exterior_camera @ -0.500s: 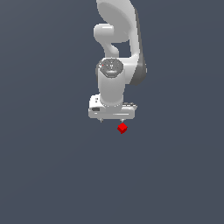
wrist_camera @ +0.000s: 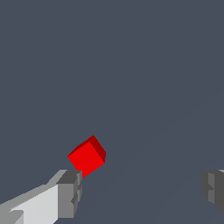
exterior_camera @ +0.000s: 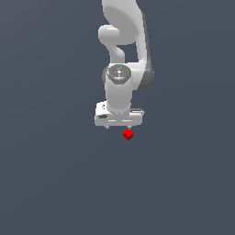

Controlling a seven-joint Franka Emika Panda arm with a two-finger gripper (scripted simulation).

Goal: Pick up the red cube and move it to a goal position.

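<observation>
The red cube (exterior_camera: 128,134) is tiny and plain and lies on the dark grey floor, just below the white gripper (exterior_camera: 118,126) in the exterior view and slightly toward that view's right. In the wrist view the cube (wrist_camera: 87,156) sits turned at an angle, close beyond one grey fingertip (wrist_camera: 70,192). The other fingertip (wrist_camera: 214,188) is far off to the side. The gripper (wrist_camera: 142,190) is open wide and empty, and the cube is not between the fingers.
The white arm (exterior_camera: 124,41) rises behind the gripper. The flat dark grey floor (exterior_camera: 55,183) fills the rest of both views. No other objects show.
The gripper has come down a little toward the cube. The cube has not moved.
</observation>
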